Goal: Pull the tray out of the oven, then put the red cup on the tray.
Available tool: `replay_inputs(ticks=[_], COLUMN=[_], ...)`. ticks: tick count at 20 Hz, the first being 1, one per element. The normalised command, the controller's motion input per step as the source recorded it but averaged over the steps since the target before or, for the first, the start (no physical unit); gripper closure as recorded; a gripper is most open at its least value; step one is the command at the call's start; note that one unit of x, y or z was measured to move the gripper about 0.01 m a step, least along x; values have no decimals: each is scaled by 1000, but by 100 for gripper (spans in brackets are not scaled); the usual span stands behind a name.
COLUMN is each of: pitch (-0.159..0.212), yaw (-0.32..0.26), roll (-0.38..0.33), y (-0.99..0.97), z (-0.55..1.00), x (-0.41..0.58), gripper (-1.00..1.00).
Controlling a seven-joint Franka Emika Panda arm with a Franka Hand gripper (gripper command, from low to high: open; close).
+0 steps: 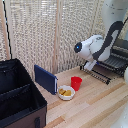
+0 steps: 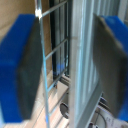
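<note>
The oven (image 1: 118, 56) stands at the exterior view's right. From its front, a dark wire tray (image 1: 98, 73) sticks out over the wooden table. My gripper (image 1: 89, 64) hangs at the tray's outer end. In the wrist view the two blue fingers (image 2: 22, 70) stand only slightly open. Between them are the tray's thin wires (image 2: 54, 55) and a silvery upright strip (image 2: 82, 65). The red cup (image 1: 76, 82) stands upright on the table, apart from the tray and nearer the middle.
A white bowl (image 1: 65, 92) with yellow pieces sits beside the cup. A blue upright slab (image 1: 45, 78) stands behind the bowl. A big black case (image 1: 17, 97) fills the exterior view's left. A slatted screen (image 1: 50, 35) backs the table.
</note>
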Motion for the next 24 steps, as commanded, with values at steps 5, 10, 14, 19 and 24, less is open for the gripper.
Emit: replay_inputs(ticks=[5,10,14,19,24], pitch=[26,-10,-57,-60,-37], yaw=[-32,-178,-229,-242,-233], roll=[-7,108,179,200,228], y=[306,379,292,281,281], z=[616,597,541,474,405], x=[190,13,-78,-74,-46], gripper=[-100,-100,-100,-100,-100])
